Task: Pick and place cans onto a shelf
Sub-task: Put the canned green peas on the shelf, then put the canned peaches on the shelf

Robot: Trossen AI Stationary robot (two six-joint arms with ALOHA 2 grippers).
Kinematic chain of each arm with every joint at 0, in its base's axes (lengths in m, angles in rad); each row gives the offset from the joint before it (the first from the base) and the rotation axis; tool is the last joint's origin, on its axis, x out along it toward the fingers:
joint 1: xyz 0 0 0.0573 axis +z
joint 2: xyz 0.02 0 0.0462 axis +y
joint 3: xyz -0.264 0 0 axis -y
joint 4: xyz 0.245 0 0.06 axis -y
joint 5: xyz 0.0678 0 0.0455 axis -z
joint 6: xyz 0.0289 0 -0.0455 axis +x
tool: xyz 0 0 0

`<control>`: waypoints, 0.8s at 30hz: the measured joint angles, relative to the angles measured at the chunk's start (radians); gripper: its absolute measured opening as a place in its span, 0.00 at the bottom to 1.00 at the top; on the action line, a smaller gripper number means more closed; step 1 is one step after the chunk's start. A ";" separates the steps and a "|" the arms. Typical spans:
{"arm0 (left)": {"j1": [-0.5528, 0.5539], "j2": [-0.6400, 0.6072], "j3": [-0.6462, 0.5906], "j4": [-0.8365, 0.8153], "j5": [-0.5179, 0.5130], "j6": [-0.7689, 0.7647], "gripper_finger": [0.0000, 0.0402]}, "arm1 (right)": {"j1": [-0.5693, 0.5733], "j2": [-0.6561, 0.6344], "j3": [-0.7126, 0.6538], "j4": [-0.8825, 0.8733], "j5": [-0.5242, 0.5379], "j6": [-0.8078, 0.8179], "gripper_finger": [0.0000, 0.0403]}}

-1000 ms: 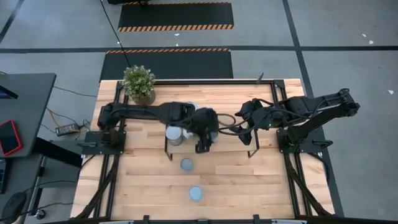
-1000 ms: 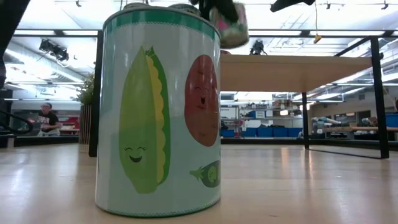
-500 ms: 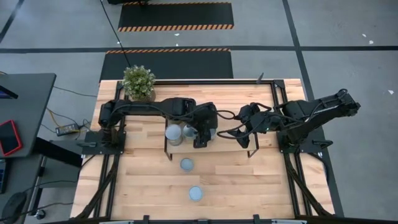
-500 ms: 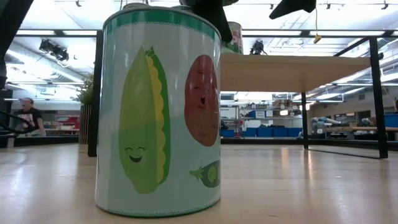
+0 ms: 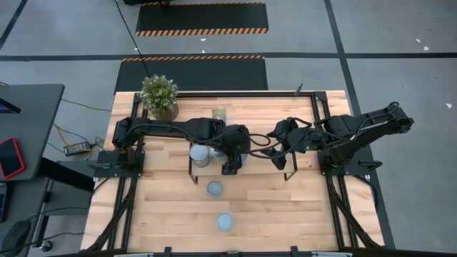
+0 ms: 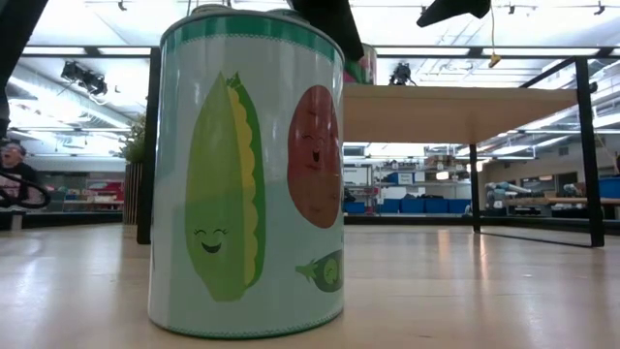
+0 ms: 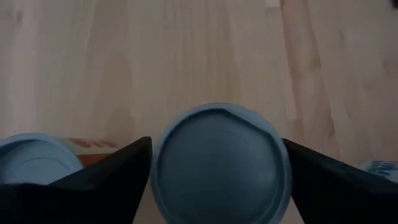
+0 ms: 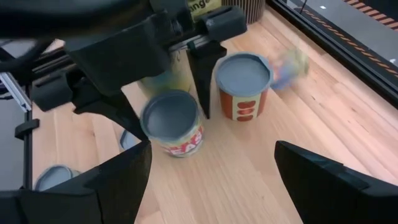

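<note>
My left gripper (image 5: 232,158) is open over the shelf (image 6: 455,111), its fingers on either side of a red-labelled can with a bluish-grey top (image 7: 221,165), which stands on the board (image 8: 171,124). A tomato-labelled can (image 8: 242,87) stands beside it. Two more can tops (image 5: 200,153) show on the shelf by the left arm. An olive-labelled can (image 5: 220,114) shows beyond the arm, blurred in the right wrist view (image 8: 289,65). Two cans (image 5: 214,188) (image 5: 224,222) stand on the table; the nearer one fills the low view (image 6: 247,184). My right gripper (image 8: 211,186) is open and empty, right of these cans. My left gripper's fingers (image 7: 118,168) point down and stand close on two opposite sides of the red-labelled can's top rim (image 7: 155,155). I cannot tell whether they touch it. The can stands upright on the shelf board.
A potted green plant (image 5: 159,96) stands at the table's far left corner. The shelf's black rod legs (image 6: 150,145) (image 6: 586,145) stand at both ends. Bare tabletop (image 5: 300,214) lies toward the near right. A person shows in the room behind, at the left of the low view (image 6: 15,179).
My left gripper has come down toward the shelf with a can. The can was in the air above the board and now stands on it. The olive-labelled can now shows beyond the left arm, where none showed before. My right gripper has edged toward the table's left.
</note>
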 joint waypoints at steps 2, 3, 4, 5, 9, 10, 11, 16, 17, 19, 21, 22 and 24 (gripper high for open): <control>-0.001 0.000 0.000 0.004 -0.019 -0.004 0.86 | 0.000 0.000 0.000 0.001 0.001 0.000 0.86; -0.001 0.000 0.000 0.011 -0.023 -0.006 0.86 | 0.000 0.000 0.000 0.001 0.002 0.000 0.86; -0.001 0.000 0.001 0.018 -0.023 -0.008 0.87 | 0.000 0.000 0.000 0.001 0.002 0.000 0.86; -0.001 0.000 0.003 0.020 -0.023 -0.010 0.87 | 0.000 0.000 0.000 0.001 0.002 0.000 0.86; 0.000 -0.001 0.025 0.020 -0.023 -0.019 0.88 | -0.003 0.000 0.000 0.001 0.002 0.000 0.86; 0.000 -0.001 0.031 0.020 -0.023 -0.019 0.88 | -0.003 0.000 0.000 0.001 0.002 0.000 0.86; 0.001 -0.001 0.036 0.019 -0.023 -0.020 0.88 | -0.003 0.000 0.000 0.001 0.002 0.000 0.86; 0.001 -0.002 0.073 0.012 -0.034 -0.006 0.88 | -0.003 0.000 0.000 0.001 0.002 0.000 0.86; 0.001 -0.002 0.079 0.010 -0.034 -0.002 0.88 | -0.003 0.000 0.000 0.001 0.002 0.000 0.86; 0.001 -0.002 0.092 0.004 -0.034 0.000 0.88 | -0.003 0.000 0.000 0.001 0.002 0.000 0.86; 0.001 -0.002 0.106 0.005 -0.034 -0.001 0.88 | -0.003 0.000 0.000 0.001 0.002 0.000 0.86; 0.001 -0.002 0.116 0.004 -0.034 -0.001 0.88 | -0.003 0.000 0.000 0.002 0.002 0.000 0.86; 0.001 -0.002 0.138 -0.006 -0.034 -0.001 0.88 | -0.003 0.000 0.000 0.003 0.002 0.000 0.86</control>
